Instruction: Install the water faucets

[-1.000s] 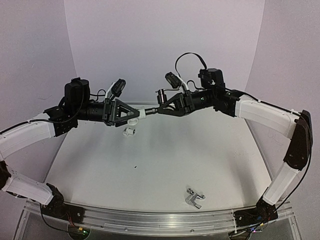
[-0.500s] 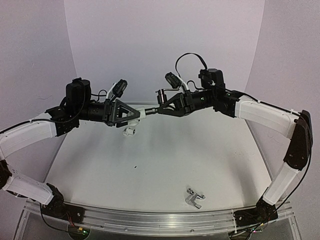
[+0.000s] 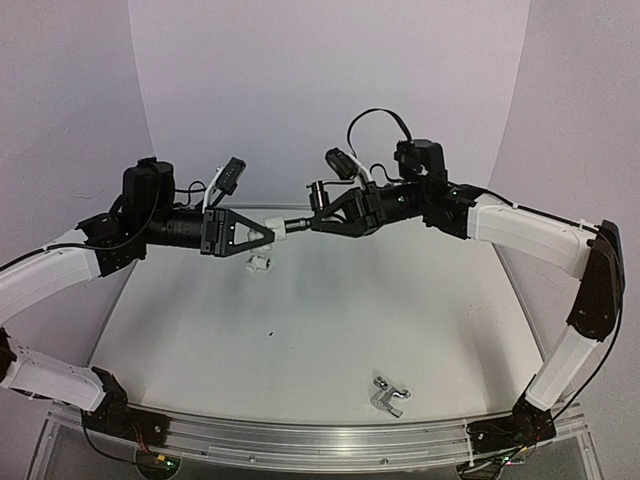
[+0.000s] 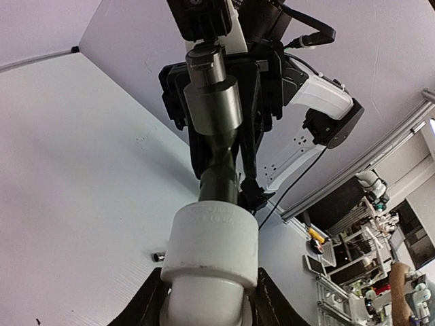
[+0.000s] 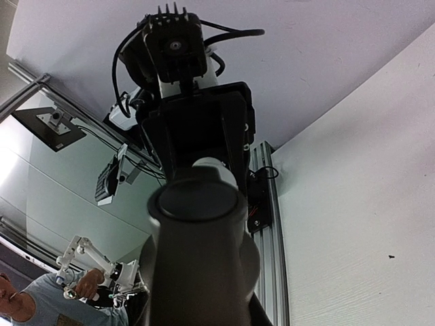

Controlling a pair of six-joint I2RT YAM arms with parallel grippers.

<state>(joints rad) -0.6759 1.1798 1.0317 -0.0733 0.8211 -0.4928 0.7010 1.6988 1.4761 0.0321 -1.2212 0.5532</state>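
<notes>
Since a second earlier, both grippers had shifted slightly leftward in the top view, and the joined parts went with them.

The left gripper [image 3: 268,232] had its fingers closed against the sides of a white pipe fitting [image 4: 211,244], held well above the table [image 3: 350,320]. The right gripper [image 3: 318,214] was clamped shut on the dark faucet [image 4: 214,109], whose stem met the mouth of that fitting.

Progress, as judged: the first faucet was in hand and partly mated, though how far it was seated could not be told. The chrome faucet [image 3: 388,395] lay untouched near the near edge of the table. A second white fitting [image 3: 258,264] lay on the table below the left gripper. The second installation appeared not yet begun.

The left wrist view and the top view showed the stem entering the fitting. The right wrist view was filled by the blurred faucet body, which hid the joint. Only the top view showed the two loose parts on the table.
</notes>
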